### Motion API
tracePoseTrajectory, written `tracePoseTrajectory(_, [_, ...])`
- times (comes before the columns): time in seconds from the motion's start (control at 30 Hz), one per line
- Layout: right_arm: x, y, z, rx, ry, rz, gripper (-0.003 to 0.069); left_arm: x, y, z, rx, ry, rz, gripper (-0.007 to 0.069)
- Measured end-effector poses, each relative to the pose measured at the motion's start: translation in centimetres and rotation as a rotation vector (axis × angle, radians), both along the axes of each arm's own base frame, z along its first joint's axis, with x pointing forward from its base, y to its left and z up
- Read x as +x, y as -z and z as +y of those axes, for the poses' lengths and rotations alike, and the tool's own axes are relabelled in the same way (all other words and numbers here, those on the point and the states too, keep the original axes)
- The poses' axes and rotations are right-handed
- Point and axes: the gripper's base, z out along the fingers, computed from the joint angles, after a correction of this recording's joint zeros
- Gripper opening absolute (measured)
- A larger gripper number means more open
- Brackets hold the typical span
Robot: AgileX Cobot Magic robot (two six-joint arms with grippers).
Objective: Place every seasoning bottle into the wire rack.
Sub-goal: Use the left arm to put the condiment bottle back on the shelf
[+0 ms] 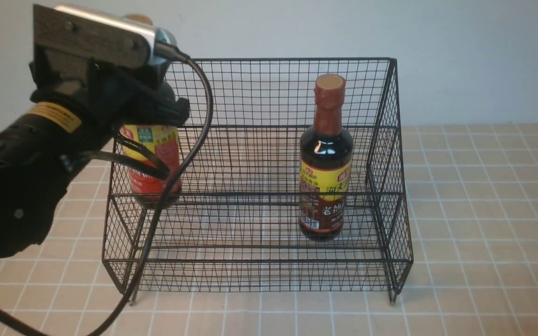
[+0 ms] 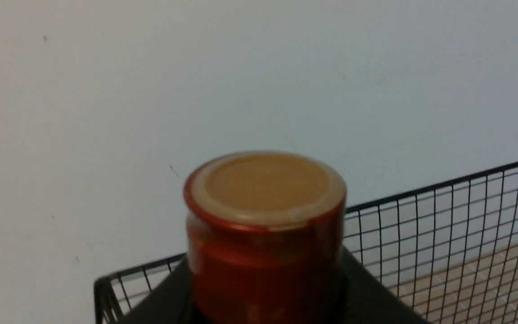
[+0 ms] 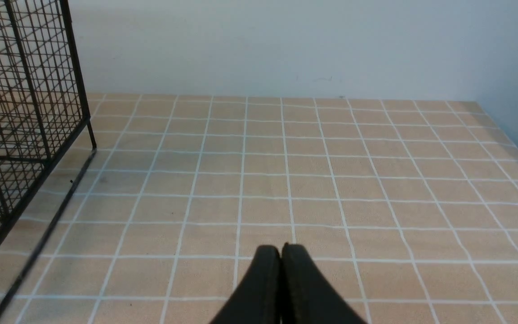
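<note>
The left gripper [image 1: 164, 109] is clamped on the dark, tan-capped, red-labelled soy-sauce bottle [image 1: 154, 158], which is upright at the left end of the large black wire-mesh rack [image 1: 259, 93], its base in the air. The brown-labelled dark bottle [image 1: 326, 177] stands on the rack's lower step, towards its right end. The right gripper [image 3: 281, 256], fingers pressed together, hangs beside the rack's right side
</note>
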Motion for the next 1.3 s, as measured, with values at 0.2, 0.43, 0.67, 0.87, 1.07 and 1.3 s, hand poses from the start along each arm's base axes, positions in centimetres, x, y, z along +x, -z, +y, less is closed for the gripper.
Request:
tracePoseTrajectory(0.2, [0.0,0.0,0.0,-0.001,0.000,0.000,-0.0014,1.1,2.4,0.0,-0.094,-0.059,0.154,0.0255])
tracePoseTrajectory(0.43, [0.0,0.0,0.0,-0.008,-0.002,0.001,-0.0014,1.8,3.3,-0.1,-0.144,-0.096,0.196,0.0255])
tracePoseTrajectory(0.67, [0.0,0.0,0.0,-0.014,-0.003,0.001,-0.0014,2.0,3.4,-0.2,-0.137,-0.096,0.195,0.0264])
tracePoseTrajectory(0.87, [0.0,0.0,0.0,-0.014,-0.003,0.001,-0.0014,1.8,2.8,-0.1,-0.134,-0.093,0.178,0.0379])
tracePoseTrajectory(1.07, [0.0,0.0,0.0,-0.014,-0.003,0.001,-0.0014,-0.1,0.3,0.3,-0.153,-0.054,0.155,0.0425])
tracePoseTrajectory(1.3, [0.0,0.0,0.0,-0.014,-0.003,0.001,-0.0014,-3.4,-2.0,0.7,-0.098,0.052,0.207,0.0369])
